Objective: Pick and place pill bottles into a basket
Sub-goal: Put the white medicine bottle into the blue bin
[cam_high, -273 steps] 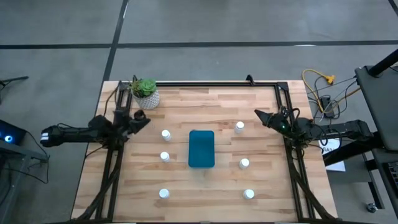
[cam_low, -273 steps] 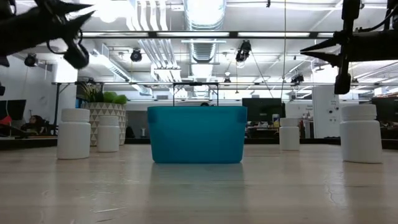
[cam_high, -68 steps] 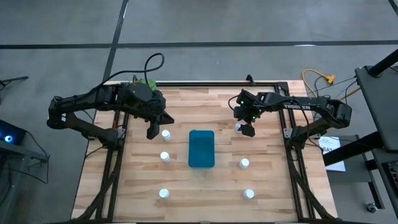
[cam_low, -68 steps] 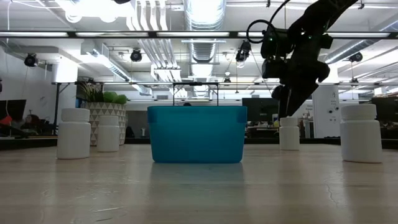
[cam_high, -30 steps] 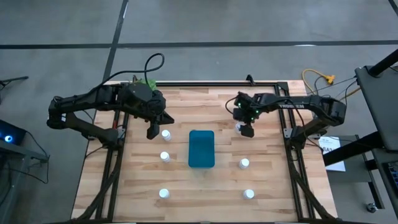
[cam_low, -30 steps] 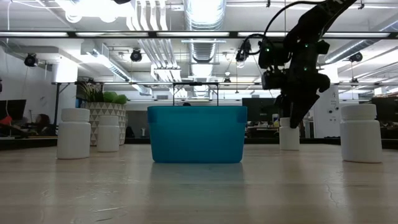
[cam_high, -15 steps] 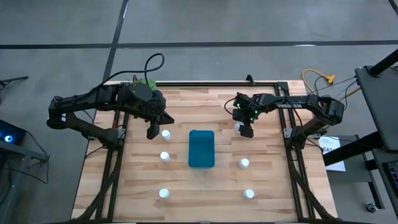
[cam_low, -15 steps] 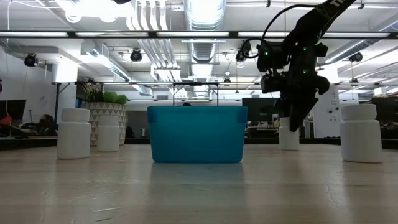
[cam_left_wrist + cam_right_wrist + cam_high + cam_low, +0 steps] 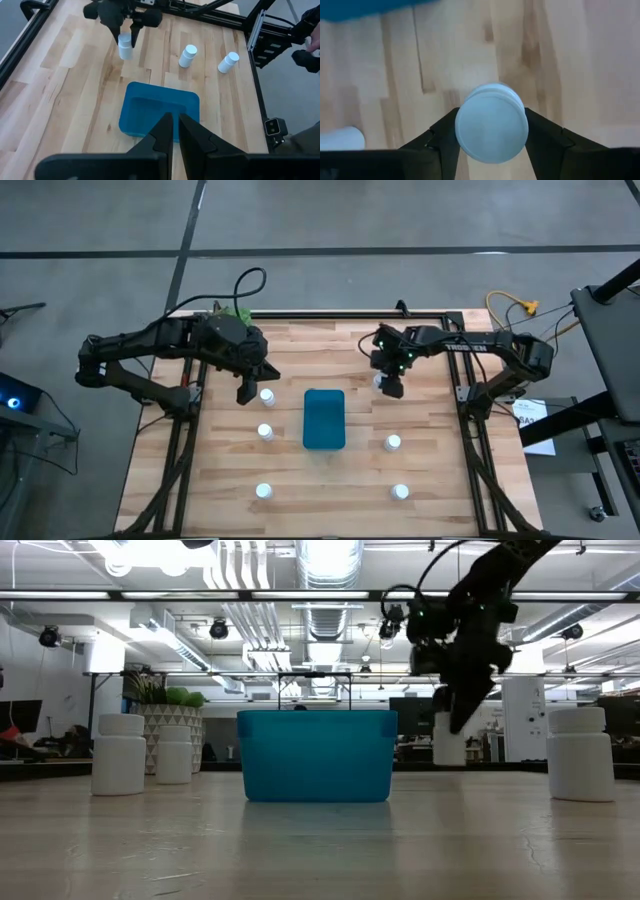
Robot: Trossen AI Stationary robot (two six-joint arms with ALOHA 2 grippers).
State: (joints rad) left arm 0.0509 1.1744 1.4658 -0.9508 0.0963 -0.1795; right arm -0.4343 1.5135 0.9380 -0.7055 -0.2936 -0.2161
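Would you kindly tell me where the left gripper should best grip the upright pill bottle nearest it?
Probably across its round sides just under the cap, coming straight down from above: the pill bottle stands upright on the table, apart from the basket, beside the left gripper, whose fingers are shut.

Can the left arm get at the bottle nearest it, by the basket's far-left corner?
Probably yes. The left tool hangs just beside that pill bottle with bare table between them. The basket sits apart, and the right tool, shut on another bottle, is across the table.
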